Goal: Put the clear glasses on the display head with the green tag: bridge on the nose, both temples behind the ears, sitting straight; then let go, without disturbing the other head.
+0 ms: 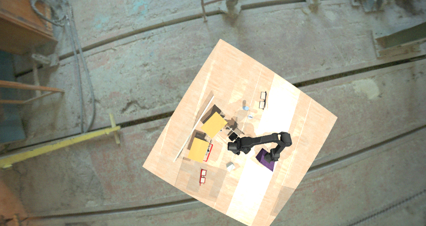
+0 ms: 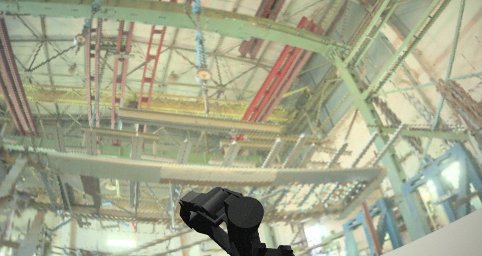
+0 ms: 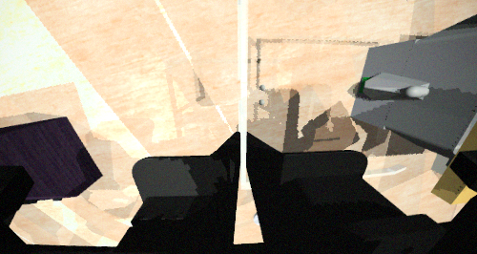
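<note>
The exterior view's bottom edge cuts the arm (image 2: 244, 214)

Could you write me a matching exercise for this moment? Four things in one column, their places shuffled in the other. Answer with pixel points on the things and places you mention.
1. Clear glasses (image 3: 242, 56)
2. Green tag (image 3: 364, 84)
3. Black-framed glasses (image 1: 265, 99)
4. Purple slab (image 1: 262, 157) (image 3: 43, 157)

A. Under the arm's base (image 1: 270, 157)
B. On the table (image 1: 226, 57), near a blue disc (image 1: 245, 108)
C. Between the gripper's closed fingers
D. At the edge of the grey block (image 3: 429, 120)

Right pairs: 1-C, 2-D, 3-B, 4-A
</note>
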Action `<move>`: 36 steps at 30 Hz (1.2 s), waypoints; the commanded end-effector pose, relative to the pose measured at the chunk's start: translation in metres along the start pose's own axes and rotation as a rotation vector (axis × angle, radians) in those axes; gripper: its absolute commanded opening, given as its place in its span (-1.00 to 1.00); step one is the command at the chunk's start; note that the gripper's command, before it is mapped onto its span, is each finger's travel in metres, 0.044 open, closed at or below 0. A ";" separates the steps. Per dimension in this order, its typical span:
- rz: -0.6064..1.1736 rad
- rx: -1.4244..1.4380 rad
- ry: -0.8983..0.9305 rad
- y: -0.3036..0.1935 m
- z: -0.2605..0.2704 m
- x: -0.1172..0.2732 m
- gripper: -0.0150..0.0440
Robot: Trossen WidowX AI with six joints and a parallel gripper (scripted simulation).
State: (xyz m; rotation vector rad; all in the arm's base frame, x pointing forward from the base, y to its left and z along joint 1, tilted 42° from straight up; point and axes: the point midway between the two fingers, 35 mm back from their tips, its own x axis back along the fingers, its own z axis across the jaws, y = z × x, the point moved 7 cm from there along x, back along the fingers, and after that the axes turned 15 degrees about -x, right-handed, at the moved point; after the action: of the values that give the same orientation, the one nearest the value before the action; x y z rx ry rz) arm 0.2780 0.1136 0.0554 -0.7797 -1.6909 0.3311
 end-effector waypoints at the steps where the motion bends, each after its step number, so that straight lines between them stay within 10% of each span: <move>1: -0.003 0.001 -0.005 0.002 -0.007 0.002 -0.49; 36: -0.002 -0.001 -0.001 0.014 -0.053 0.002 -0.49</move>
State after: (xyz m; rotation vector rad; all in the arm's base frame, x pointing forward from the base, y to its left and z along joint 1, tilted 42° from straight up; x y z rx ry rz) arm 0.3262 0.1141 0.0605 -0.7826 -1.6858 0.3257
